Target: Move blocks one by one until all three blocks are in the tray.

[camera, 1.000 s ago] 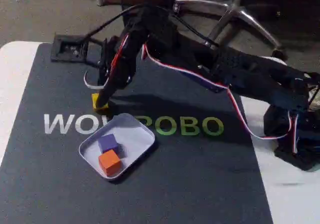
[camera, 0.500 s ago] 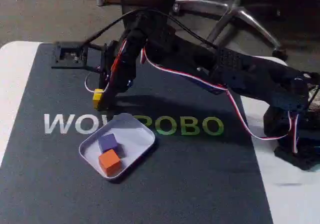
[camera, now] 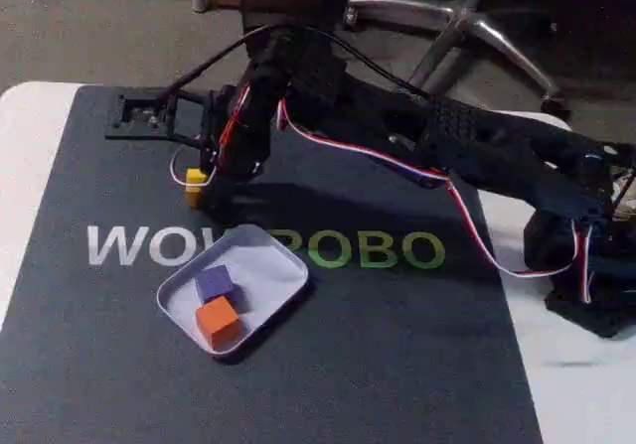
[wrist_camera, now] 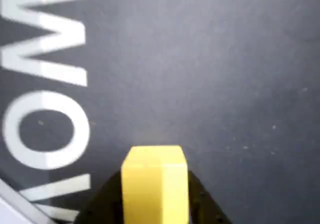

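Observation:
The yellow block rests on the dark mat, at the tip of my gripper, which is closing on it. In the wrist view the yellow block sits at the bottom centre between the dark fingers, to the right of the mat's white letters. The pale tray lies in front of the gripper in the fixed view, with the purple block and the orange block inside it, one behind the other.
A dark mat with white and green lettering covers the white table. A black square part of the arm is over the mat's far left corner. The arm's base stands at the right. A chair base is behind the table.
The gripper has stayed low at the mat with the yellow block between its fingers, closing on it. The tray and the purple and orange blocks have not moved.

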Action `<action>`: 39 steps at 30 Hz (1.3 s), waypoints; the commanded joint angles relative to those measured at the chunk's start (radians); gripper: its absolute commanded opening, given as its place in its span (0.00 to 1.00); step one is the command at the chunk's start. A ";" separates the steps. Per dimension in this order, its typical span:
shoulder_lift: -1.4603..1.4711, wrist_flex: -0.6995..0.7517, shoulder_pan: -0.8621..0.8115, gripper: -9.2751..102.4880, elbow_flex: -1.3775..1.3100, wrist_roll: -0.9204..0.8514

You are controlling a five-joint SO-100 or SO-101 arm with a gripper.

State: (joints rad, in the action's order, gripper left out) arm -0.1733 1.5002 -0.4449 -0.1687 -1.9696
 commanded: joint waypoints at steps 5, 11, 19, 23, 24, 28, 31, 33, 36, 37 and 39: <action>-0.097 0.026 0.014 0.07 -0.034 0.078; -0.216 0.132 0.051 0.06 -0.034 0.156; -0.321 0.199 0.095 0.06 -0.032 0.209; -0.321 0.201 0.101 0.06 -0.032 0.169; -0.316 0.202 0.103 0.06 -0.032 0.150; -0.305 0.202 0.101 0.06 -0.032 0.092; -0.321 0.204 0.101 0.06 -0.032 0.104; -0.347 0.204 0.100 0.05 -0.031 0.135; -0.371 0.207 0.101 0.05 -0.029 0.170; -0.377 0.207 0.103 0.05 -0.029 0.179; -0.388 0.207 0.106 0.05 -0.028 0.183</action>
State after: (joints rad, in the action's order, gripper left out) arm -0.4709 1.7043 -0.3513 -0.1687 -1.8024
